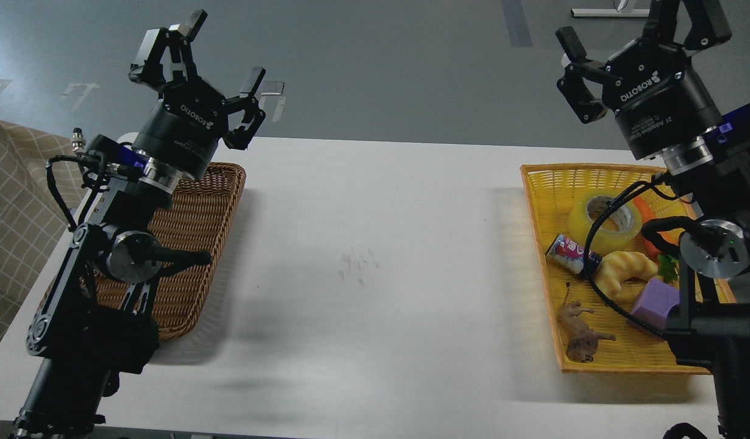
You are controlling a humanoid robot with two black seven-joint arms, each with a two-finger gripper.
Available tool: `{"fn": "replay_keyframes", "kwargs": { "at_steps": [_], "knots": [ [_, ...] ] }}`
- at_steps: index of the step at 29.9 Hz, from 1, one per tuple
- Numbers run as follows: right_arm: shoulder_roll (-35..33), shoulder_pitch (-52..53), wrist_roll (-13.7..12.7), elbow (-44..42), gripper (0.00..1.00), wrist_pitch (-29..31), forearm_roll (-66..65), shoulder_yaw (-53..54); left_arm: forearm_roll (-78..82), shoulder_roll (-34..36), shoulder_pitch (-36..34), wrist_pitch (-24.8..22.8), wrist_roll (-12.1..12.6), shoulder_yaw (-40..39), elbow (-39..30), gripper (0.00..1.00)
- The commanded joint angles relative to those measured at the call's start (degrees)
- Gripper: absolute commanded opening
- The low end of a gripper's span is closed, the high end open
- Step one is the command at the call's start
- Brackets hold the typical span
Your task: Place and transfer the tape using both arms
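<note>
The tape [603,224], a translucent yellow roll with a grey core, lies in the yellow basket [549,183] at the right of the white table. A black cable crosses in front of it. My right gripper [640,27] is raised well above and behind that basket, open and empty. On the other side my left gripper [224,52] is raised above the far end of the brown wicker basket [186,274], its fingers spread open with nothing between them.
The yellow basket also holds a small can [567,253], a croissant toy [625,271], a purple block [654,303], an orange and green item [658,250] and a brown animal figure [579,332]. A checked cloth [15,201] hangs at the left. The table [375,256] has a scuff mark at its middle.
</note>
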Motion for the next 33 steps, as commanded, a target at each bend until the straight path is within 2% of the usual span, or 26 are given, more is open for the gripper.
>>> {"fn": "replay_keyframes", "kwargs": {
  "at_steps": [1,33],
  "knots": [
    [0.6,0.6,-0.5,-0.3,1.0,-1.2,-0.6,-0.1,0.3,-0.9,-0.6,0.0,-0.1,0.5,-0.1,0.99],
    [0.6,0.4,-0.1,0.5,1.0,-1.2,-1.0,-1.6,0.0,-1.6,-1.0,-0.3,0.8,0.5,-0.3,0.99]
  ]
}}
